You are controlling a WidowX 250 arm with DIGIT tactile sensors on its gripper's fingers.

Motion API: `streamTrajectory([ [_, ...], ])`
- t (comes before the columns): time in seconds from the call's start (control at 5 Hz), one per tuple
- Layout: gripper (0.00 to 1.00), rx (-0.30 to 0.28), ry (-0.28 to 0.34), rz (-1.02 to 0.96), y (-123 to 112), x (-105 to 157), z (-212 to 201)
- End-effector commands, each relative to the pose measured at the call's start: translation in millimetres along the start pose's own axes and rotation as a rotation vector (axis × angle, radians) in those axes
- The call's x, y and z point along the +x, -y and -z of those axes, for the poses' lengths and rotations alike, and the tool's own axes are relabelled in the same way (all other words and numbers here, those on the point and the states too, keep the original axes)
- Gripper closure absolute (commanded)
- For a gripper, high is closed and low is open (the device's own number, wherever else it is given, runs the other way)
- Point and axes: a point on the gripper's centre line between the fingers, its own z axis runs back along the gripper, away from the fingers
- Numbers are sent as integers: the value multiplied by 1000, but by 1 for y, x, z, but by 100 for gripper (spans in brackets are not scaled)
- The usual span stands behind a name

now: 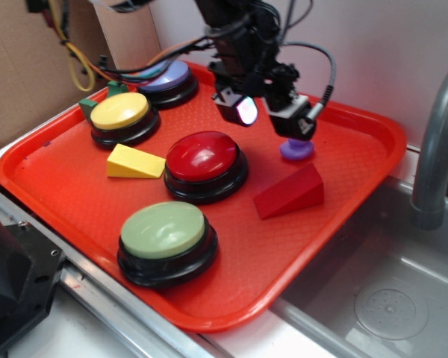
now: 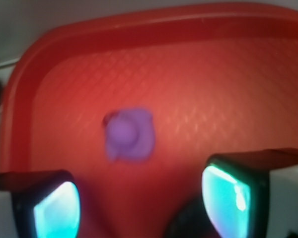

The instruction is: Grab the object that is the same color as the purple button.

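Observation:
A tiny purple duck lies on the red tray near its far right side. In the wrist view it shows as a blurred purple blob ahead of the fingers. My gripper hangs open just above and to the left of the duck, nothing between its fingers. In the wrist view the gripper has bare tray between its glowing pads. The purple button, with a lavender dome on a black base, sits at the tray's far left corner, partly behind the arm's cables.
A red button sits mid-tray, a yellow button at the left, a green button at the front. A yellow wedge and a red wedge lie nearby. A sink and faucet are at the right.

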Motion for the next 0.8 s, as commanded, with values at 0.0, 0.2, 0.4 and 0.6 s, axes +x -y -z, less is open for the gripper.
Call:
streamTrajectory([
  [0.0, 0, -1, 55, 19, 15, 26, 15],
  [0.2, 0, 14, 60, 28, 18, 25, 22],
  [0.4, 28, 54, 66, 12, 17, 24, 28],
  [0.6, 90, 60, 75, 10, 14, 24, 25],
])
